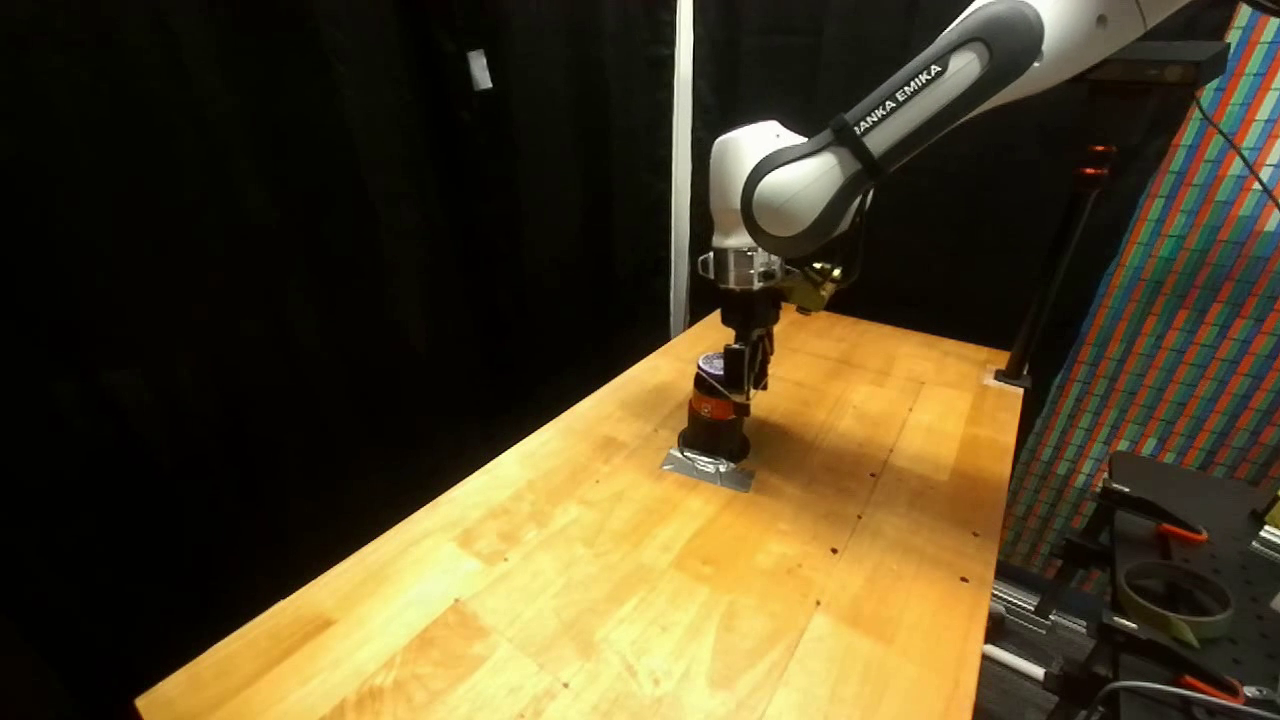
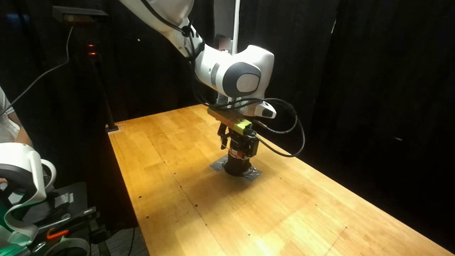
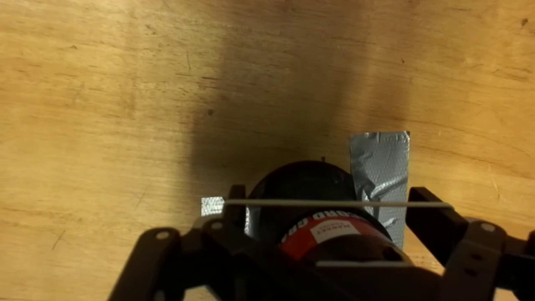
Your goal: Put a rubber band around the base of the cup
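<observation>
Grained wooden table [image 1: 640, 600] under a cylindrical cup [image 1: 713, 422], gripper [image 3: 330, 204] with jaws apart, pale band [image 3: 317, 203], seemingly rubber, taut between them

In an exterior view the cup [image 2: 237, 166] stands upright on a wooden desk [image 2: 295, 202], dark at its foot and marked red and white higher up. Grey tape [image 2: 217, 164] lies on both sides of its base. The pincer [image 2: 238, 150] points down over the cup, its fingers [image 2: 253, 146] spread, one to each side of the upper part. The rubber band [image 2: 226, 147] shows only as a thin pale line by one finger. Above, the white robot arm [image 2: 266, 64] carries looping black cables [image 2: 303, 138]. A dark pole [image 2: 101, 85] rises at the desk's far corner. Part of a person [image 2: 23, 137] shows at the left edge.
</observation>
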{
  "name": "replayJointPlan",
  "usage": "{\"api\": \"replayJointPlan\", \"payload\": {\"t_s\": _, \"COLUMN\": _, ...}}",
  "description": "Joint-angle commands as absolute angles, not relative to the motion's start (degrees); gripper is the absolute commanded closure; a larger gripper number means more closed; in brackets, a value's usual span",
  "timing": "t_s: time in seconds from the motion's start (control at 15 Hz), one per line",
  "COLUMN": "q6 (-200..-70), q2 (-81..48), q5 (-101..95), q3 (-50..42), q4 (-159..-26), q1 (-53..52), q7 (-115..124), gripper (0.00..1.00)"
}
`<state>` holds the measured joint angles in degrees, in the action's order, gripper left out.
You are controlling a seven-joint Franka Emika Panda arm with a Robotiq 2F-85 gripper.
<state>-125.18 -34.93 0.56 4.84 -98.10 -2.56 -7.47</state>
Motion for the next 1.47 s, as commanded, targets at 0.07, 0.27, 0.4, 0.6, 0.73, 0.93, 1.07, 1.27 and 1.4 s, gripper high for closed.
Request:
{"api": "replayJointPlan", "payload": {"t_s": 0.07, "q6": -133.4, "q2": -29.6, "q5": 0.5, "q3": 4.2, "q4": -108.6, "q1": -2.2, "q7": -6.7, "gripper": 0.37}}
{"api": "replayJointPlan", "payload": {"t_s": 0.27, "q6": -138.4, "q2": -27.4, "q5": 0.5, "q3": 4.2, "q4": -113.6, "q1": -1.8, "q7": -7.3, "gripper": 0.62}}
{"api": "replayJointPlan", "payload": {"t_s": 0.4, "q6": -143.1, "q2": -26.9, "q5": 0.9, "q3": 4.2, "q4": -116.9, "q1": -1.3, "q7": -7.4, "gripper": 0.77}}
{"api": "replayJointPlan", "payload": {"t_s": 0.6, "q6": -151.0, "q2": -26.8, "q5": 1.4, "q3": 4.4, "q4": -121.0, "q1": -0.3, "q7": -7.6, "gripper": 0.96}}
{"api": "replayJointPlan", "payload": {"t_s": 0.73, "q6": -156.1, "q2": -27.1, "q5": 1.8, "q3": 4.8, "q4": -123.2, "q1": 0.6, "q7": -7.9, "gripper": 1.00}}
{"api": "replayJointPlan", "payload": {"t_s": 0.93, "q6": -162.2, "q2": -27.0, "q5": 2.9, "q3": 6.4, "q4": -126.2, "q1": 2.9, "q7": -9.1, "gripper": 0.97}}
{"api": "replayJointPlan", "payload": {"t_s": 1.07, "q6": -166.4, "q2": -26.9, "q5": 4.2, "q3": 8.3, "q4": -128.0, "q1": 5.0, "q7": -10.1, "gripper": 0.97}}
{"api": "replayJointPlan", "payload": {"t_s": 1.27, "q6": -172.5, "q2": -27.2, "q5": 7.7, "q3": 14.4, "q4": -130.4, "q1": 11.0, "q7": -13.5, "gripper": 0.98}}
{"api": "replayJointPlan", "payload": {"t_s": 1.4, "q6": -176.9, "q2": -27.8, "q5": 10.0, "q3": 20.7, "q4": -131.9, "q1": 17.0, "q7": -16.3, "gripper": 0.98}}
